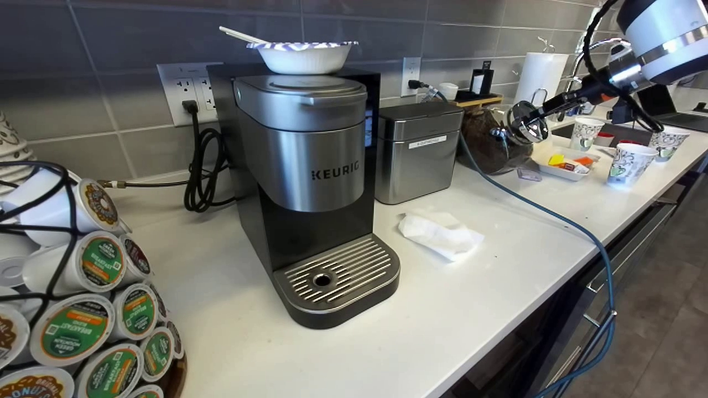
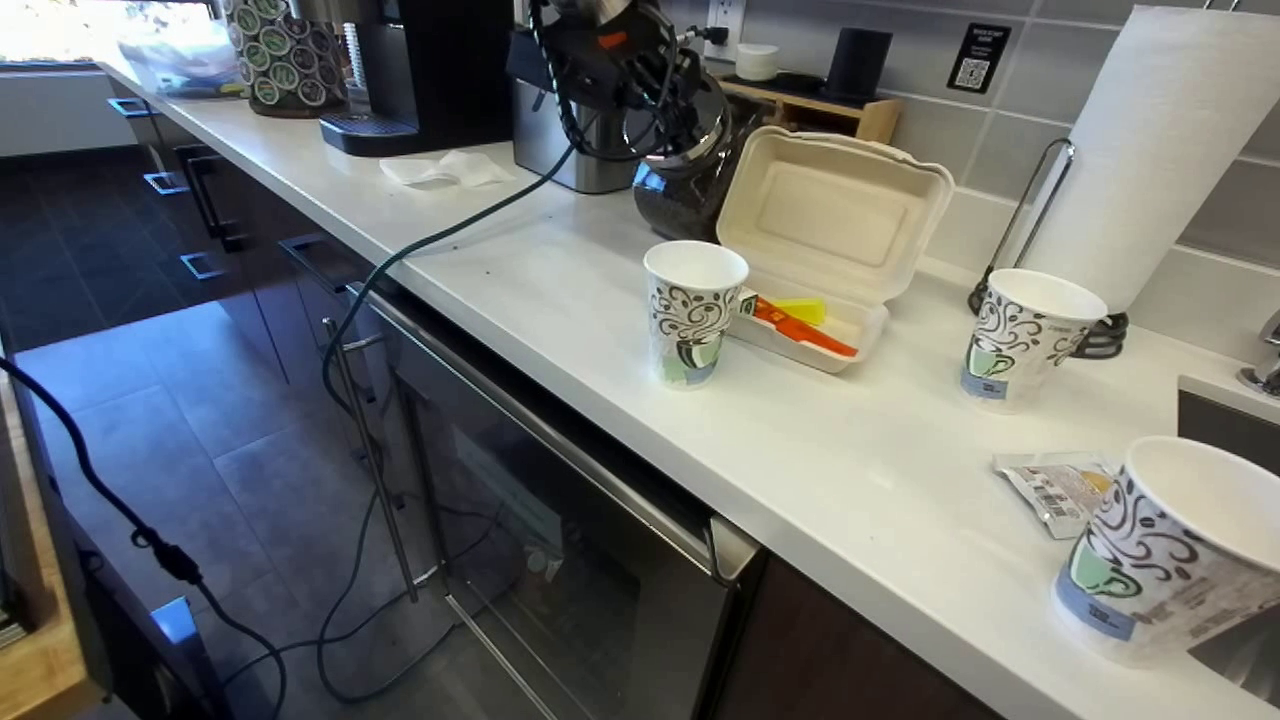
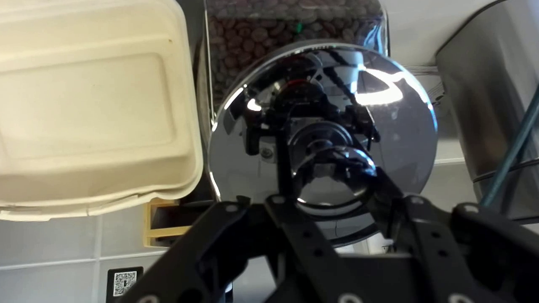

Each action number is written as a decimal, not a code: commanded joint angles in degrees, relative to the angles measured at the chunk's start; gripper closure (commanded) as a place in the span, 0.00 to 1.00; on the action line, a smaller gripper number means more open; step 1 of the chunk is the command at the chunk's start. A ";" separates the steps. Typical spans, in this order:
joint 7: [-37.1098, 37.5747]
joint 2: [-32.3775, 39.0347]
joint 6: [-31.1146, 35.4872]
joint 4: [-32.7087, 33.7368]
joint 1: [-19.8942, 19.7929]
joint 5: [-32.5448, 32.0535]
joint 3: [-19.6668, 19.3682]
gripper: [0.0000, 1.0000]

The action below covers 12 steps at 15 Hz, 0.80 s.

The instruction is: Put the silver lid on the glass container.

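The silver lid (image 1: 519,113) is a shiny dome with a round knob. It fills the middle of the wrist view (image 3: 396,130) and also shows in an exterior view (image 2: 714,128). The glass container (image 1: 487,146) is a tilted jar full of coffee beans, mouth facing sideways and up; it also shows in an exterior view (image 2: 672,205) and the wrist view (image 3: 261,40). My gripper (image 3: 334,179) has a finger on each side of the knob, both touching it. The lid is at the jar's mouth; whether it is seated, I cannot tell. The rim is mostly hidden.
An open takeout box (image 2: 835,205) stands close beside the jar, also in the wrist view (image 3: 84,109). A metal tin (image 1: 417,166) is on the jar's other side. A paper cup (image 2: 692,315) stands in front. A blue cable (image 1: 558,218) crosses the counter. A wooden shelf (image 2: 850,115) is behind.
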 commanded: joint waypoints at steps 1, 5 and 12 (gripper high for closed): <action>0.91 2.35 1.28 2.69 0.98 -1.96 -0.55 0.79; 1.82 3.61 1.13 3.56 1.40 -4.07 -0.87 0.79; 2.58 5.19 1.50 5.60 1.95 -6.17 -1.16 0.79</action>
